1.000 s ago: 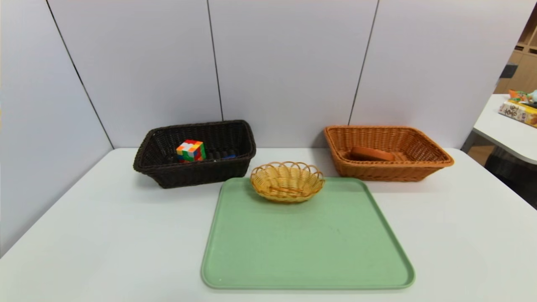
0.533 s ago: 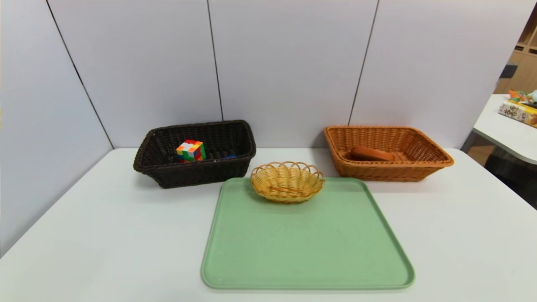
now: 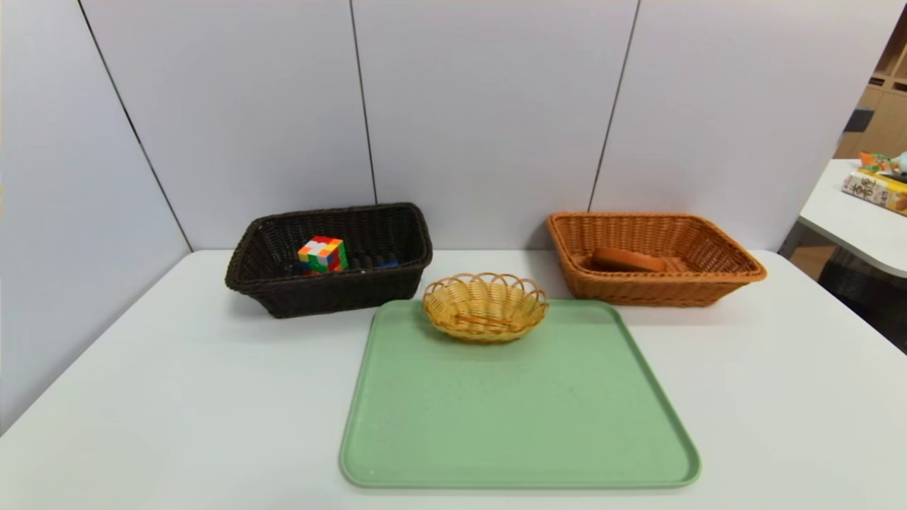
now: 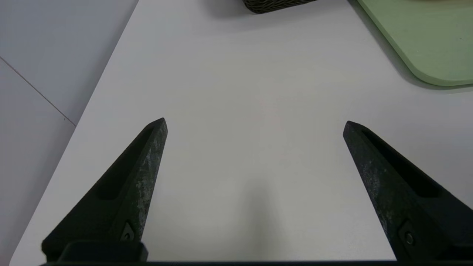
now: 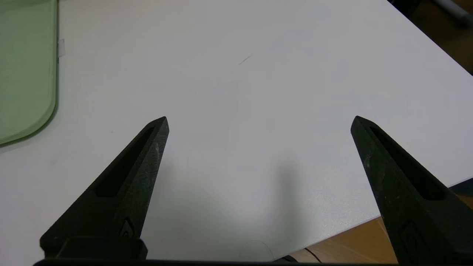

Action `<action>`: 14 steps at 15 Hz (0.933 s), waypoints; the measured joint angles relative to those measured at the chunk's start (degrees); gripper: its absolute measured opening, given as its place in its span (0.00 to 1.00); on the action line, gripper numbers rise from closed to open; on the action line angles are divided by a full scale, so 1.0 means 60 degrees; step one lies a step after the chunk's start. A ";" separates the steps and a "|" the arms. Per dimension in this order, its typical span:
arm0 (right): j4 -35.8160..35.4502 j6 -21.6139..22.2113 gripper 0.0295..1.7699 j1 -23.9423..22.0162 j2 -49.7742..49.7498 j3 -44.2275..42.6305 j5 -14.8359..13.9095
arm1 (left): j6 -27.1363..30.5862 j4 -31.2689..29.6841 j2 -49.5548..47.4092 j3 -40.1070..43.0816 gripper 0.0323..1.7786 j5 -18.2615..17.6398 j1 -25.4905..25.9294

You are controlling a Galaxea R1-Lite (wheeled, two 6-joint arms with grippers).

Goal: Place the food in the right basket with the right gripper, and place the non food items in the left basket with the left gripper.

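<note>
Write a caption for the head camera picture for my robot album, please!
Sorted: puzzle cube in the dark basket, bread slice in the orange basket, small yellow basket on the green tray.

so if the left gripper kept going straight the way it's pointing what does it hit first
Probably the bare white table: the left gripper is open with nothing between its fingers. The left basket lies farther on, slightly off line.

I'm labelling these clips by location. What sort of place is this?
Probably an indoor lab or office test station: a white table boxed in by grey partition panels, with shelving beyond.
</note>
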 joint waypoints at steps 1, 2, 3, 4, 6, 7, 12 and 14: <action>-0.0004 0.0041 0.96 -0.0022 -0.0067 0.0000 -0.0004 | 0.0004 0.0004 -0.0106 0.0065 0.95 -0.0004 0.0000; -0.0022 0.0087 0.96 -0.0033 -0.0120 0.0004 -0.0008 | -0.0004 0.0008 -0.0197 0.0102 0.95 0.0010 -0.0010; -0.0069 0.0118 0.96 -0.0041 -0.0156 0.0008 0.0000 | -0.0010 0.0008 -0.0284 0.0167 0.95 0.0057 -0.0010; -0.0106 0.0085 0.96 -0.0041 -0.0197 0.0014 0.0028 | -0.0018 -0.0002 -0.0343 0.0228 0.95 0.0120 -0.0010; -0.0171 -0.0163 0.96 -0.0022 -0.0335 0.0014 0.0419 | -0.0014 -0.0018 -0.0408 0.0323 0.95 0.0142 -0.0010; -0.0234 -0.0299 0.96 -0.0010 -0.0386 0.0014 0.0589 | 0.0004 -0.0028 -0.0427 0.0368 0.95 0.0142 -0.0010; 0.0077 -0.0914 0.96 0.0049 -0.1351 0.0077 0.1829 | 0.0055 -0.0035 -0.0435 0.0524 0.95 0.0223 -0.0010; 0.0018 -0.1095 0.96 0.0055 -0.1713 0.0150 0.2178 | 0.0033 -0.0057 -0.0435 0.0553 0.95 0.0372 -0.0014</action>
